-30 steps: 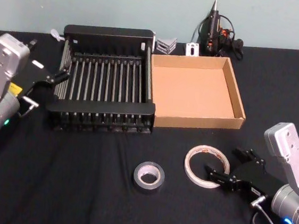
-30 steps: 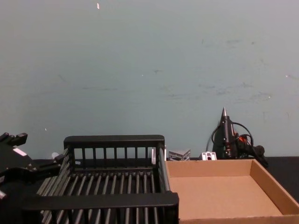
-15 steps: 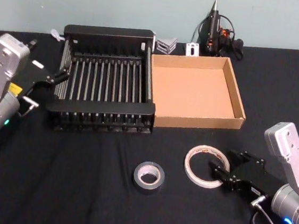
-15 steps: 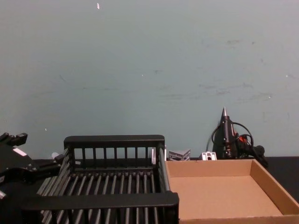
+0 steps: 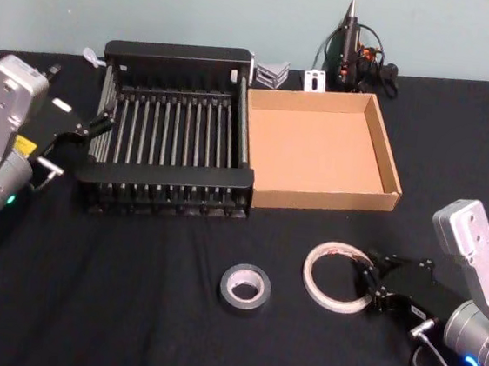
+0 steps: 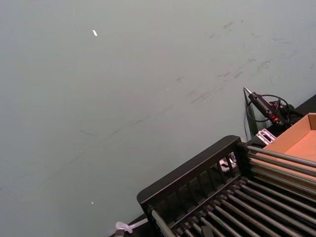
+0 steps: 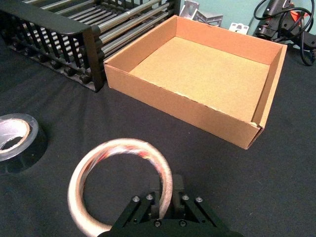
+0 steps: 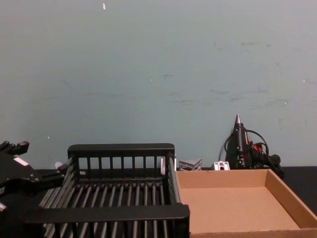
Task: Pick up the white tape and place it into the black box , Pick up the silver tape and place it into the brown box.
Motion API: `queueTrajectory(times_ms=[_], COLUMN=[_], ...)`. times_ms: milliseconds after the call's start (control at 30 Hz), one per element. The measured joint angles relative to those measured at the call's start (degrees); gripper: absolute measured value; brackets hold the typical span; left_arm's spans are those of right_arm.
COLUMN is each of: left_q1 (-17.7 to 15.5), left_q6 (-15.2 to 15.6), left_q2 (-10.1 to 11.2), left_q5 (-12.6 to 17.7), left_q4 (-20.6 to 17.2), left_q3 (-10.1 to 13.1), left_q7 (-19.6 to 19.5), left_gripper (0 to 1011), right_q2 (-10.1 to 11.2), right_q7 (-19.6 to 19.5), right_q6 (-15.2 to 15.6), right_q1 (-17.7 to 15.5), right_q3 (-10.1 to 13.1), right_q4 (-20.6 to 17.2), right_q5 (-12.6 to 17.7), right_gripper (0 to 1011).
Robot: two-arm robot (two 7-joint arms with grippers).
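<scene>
Over the last second the right gripper has stayed in place and closed its fingers on either side of the white tape roll's near rim, one inside the centre hole and one outside; in the right wrist view they are drawn together on that band, and the roll's far edge is blurred and seems tipped up off the desk, though I cannot be sure it has fully left the cloth; the roll has also shifted a little toward the gripper. That means the first grasp looks made, and what remains is the lift and the carry leftward to the black box, which stands empty at the back left, touching the brown box on its right, also empty. The silver tape lies flat and untouched just left of the white roll, well clear of the fingers; its turn comes later. The left gripper has not moved: it hangs at the black box's left wall, fingers apart, idle.
</scene>
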Motion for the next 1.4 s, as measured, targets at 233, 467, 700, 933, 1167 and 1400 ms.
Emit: queueTrajectory(times_ms=[233,467,700,933,1167,1400], left_q1=[0.0,0.0,0.0,0.0,0.0,0.0], left_q6=[0.0,0.0,0.0,0.0,0.0,0.0], left_q2=[0.0,0.0,0.0,0.0,0.0,0.0], left_q5=[0.0,0.0,0.0,0.0,0.0,0.0], left_q4=[0.0,0.0,0.0,0.0,0.0,0.0], left_q3=[0.0,0.0,0.0,0.0,0.0,0.0], left_q7=[0.0,0.0,0.0,0.0,0.0,0.0], left_gripper=[1001,1001,1001,1001,1001,1001], right_q2=[0.0,0.0,-0.3,0.4,1.3,0.9], right_q7=[0.0,0.1,1.8,3.3,4.4,4.3], right_q6=[0.0,0.0,-1.0,-1.9,-3.1,-3.7], right_q1=[0.0,-0.1,-0.8,-1.5,-1.1,3.0], right_q3=[0.0,0.1,1.6,3.3,5.0,5.0], right_q4=[0.0,0.0,-0.9,-3.5,-6.1,-6.0], right_q5=[0.0,0.0,0.1,1.1,2.6,2.5], right_gripper=[95,92,92,91,91,92])
